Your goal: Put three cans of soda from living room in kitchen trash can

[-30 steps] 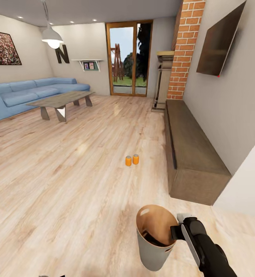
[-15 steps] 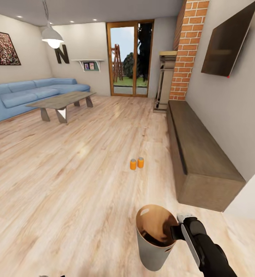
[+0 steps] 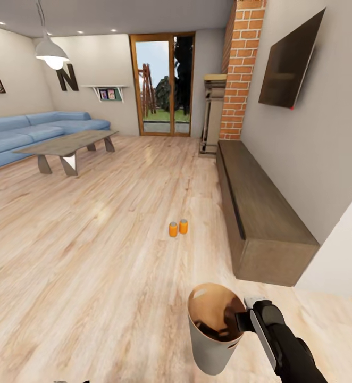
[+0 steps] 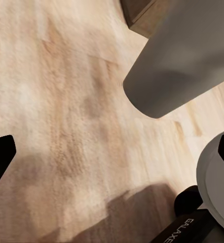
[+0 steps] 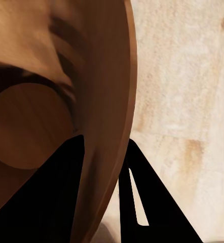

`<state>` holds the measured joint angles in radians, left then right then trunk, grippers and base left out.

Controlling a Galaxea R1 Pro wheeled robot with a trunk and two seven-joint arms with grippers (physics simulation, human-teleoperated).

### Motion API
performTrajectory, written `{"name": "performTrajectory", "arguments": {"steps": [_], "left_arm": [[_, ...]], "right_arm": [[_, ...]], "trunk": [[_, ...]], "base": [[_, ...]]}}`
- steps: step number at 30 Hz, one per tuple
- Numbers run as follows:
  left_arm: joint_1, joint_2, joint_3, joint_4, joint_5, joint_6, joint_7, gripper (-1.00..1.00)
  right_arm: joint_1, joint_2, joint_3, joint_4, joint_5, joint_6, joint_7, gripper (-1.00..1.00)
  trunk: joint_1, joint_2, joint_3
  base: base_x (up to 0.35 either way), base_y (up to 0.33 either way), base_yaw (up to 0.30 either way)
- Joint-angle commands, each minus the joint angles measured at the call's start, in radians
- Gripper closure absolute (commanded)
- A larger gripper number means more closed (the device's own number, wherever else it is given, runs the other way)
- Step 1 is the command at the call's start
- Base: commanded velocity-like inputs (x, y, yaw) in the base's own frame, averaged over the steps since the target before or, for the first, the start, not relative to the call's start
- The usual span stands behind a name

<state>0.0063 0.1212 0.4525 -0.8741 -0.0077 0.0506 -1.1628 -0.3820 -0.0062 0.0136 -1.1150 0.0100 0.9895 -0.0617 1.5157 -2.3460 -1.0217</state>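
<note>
Sofa (image 3: 32,130), grey table (image 3: 69,146) — bench (image 3: 261,213) (right)

view swung, perhaps rightward; soda cans (image 3: 178,227) look slightly closer.

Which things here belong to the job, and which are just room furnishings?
Job: two orange soda cans on the floor; trash can, rim clamped by right gripper.
Furnishings: blue sofa, low table, wall TV, long wooden bench.

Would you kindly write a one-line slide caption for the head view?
Right gripper carries the trash can by its rim across the living room toward two soda cans standing on the floor.
</note>
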Motion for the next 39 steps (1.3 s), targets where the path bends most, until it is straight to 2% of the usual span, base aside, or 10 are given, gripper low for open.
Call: {"name": "performTrajectory", "arguments": {"steps": [1, 14, 39], "left_arm": [[0.0, 0.0, 0.0, 0.0, 0.0, 0.0, 0.0, -1.0], [0.0, 0.0, 0.0, 0.0, 0.0, 0.0, 0.0, -1.0], [0.0, 0.0, 0.0, 0.0, 0.0, 0.0, 0.0, -1.0]], "right_arm": [[0.0, 0.0, 0.0, 0.0, -0.015, -0.001, 0.002, 1.0], [0.0, 0.0, 0.0, 0.0, -0.015, -0.001, 0.002, 1.0], [0.0, 0.0, 0.0, 0.0, -0.015, -0.001, 0.002, 1.0]], "trunk": [[0.0, 0.0, 0.001], [0.0, 0.0, 0.014], [0.0, 0.0, 0.015]], "base": [[0.001, 0.0, -0.205], [0.017, 0.042, -0.187], [0.14, 0.274, -0.01]]}}
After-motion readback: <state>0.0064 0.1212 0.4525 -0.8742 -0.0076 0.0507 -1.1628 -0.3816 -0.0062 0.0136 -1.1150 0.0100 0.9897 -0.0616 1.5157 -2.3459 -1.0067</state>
